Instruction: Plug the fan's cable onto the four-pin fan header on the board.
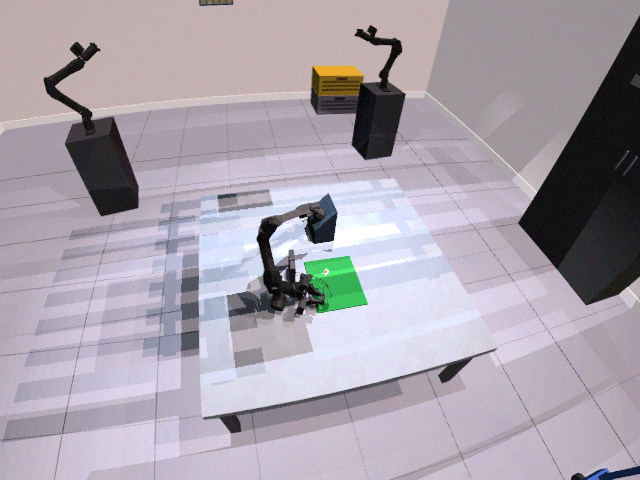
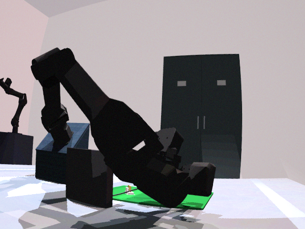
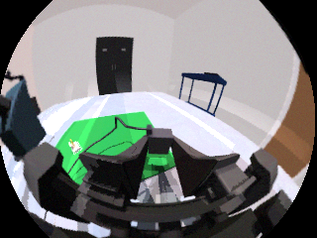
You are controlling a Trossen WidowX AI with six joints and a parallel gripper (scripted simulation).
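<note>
Wrist view shows our tool (image 1: 322, 298) (image 3: 158, 137) pinching the dark plug (image 3: 159, 140) of the fan's cable (image 3: 99, 140) between its fingertips, near the edge of the green board (image 1: 341, 284) (image 2: 194, 200) (image 3: 111, 124). We see the cable looping over that board, which lies flat on the tabletop (image 1: 403, 330) (image 2: 258, 197) (image 3: 163, 106). The small white piece (image 1: 325, 271) (image 2: 129, 191) (image 3: 75, 146), perhaps our header, sits on the board, apart from the plug.
</note>
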